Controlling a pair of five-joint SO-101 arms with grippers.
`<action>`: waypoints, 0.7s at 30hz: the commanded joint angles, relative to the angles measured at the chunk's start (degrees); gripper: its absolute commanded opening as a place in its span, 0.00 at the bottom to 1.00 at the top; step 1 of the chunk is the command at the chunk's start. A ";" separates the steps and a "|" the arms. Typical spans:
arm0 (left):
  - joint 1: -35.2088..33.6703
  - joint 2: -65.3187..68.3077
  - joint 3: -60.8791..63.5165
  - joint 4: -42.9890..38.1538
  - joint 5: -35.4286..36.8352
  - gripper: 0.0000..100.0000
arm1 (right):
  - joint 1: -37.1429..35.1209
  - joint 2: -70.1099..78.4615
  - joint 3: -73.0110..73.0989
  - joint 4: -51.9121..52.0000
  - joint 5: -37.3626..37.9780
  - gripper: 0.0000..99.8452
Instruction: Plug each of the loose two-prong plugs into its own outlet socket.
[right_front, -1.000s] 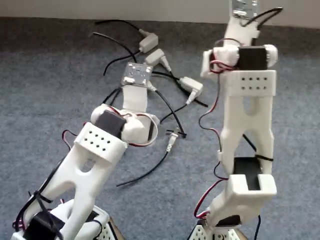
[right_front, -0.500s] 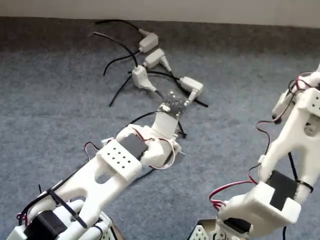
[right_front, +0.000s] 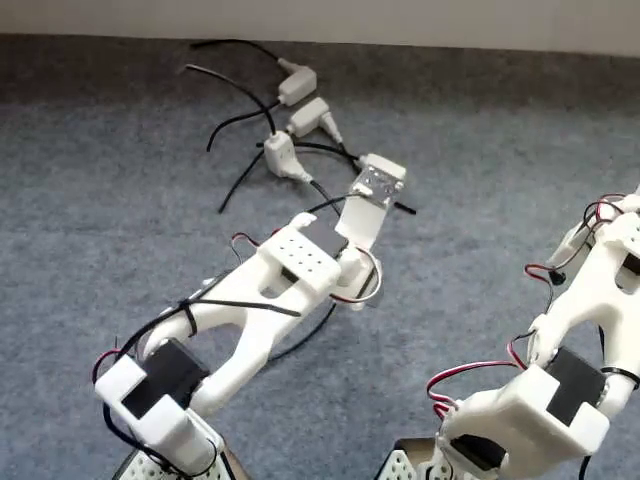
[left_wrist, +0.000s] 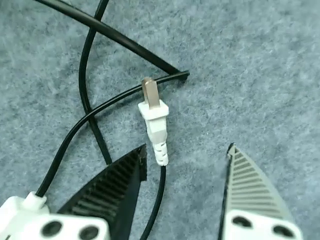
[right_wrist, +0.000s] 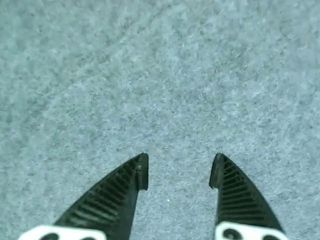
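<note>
Several cables (left_wrist: 110, 36) cross grey carpet (right_front: 120, 220) under pale wall (right_front: 400, 20)

The high view looks down over the carpet (right_front: 100, 200) from afar; both wrist views face that same carpet closely.

Soft, diffuse light is spread evenly over the carpet (right_front: 110, 230) in the high view, and only faint, soft-edged shadows are cast under the arms. A darker band is left along the carpet's far edge, well beyond the left gripper (left_wrist: 186, 150). The white arm shells are rendered bright. Just ahead of that gripper's fingertips the plug (left_wrist: 154, 117) is lit evenly, its prongs given a dull sheen. Around and ahead of the right gripper (right_wrist: 178, 167) the carpet is lit flatly, with little shading.
</note>
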 joint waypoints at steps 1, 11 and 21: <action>-0.92 2.77 -4.97 0.44 0.88 0.25 | 0.66 -2.95 1.89 -2.51 0.79 0.21; -5.41 14.46 -12.97 0.44 1.23 0.25 | 0.66 -2.95 3.21 -3.65 0.79 0.21; -4.09 14.20 -15.52 7.74 -2.29 0.16 | 0.48 -2.95 2.95 -3.65 0.79 0.21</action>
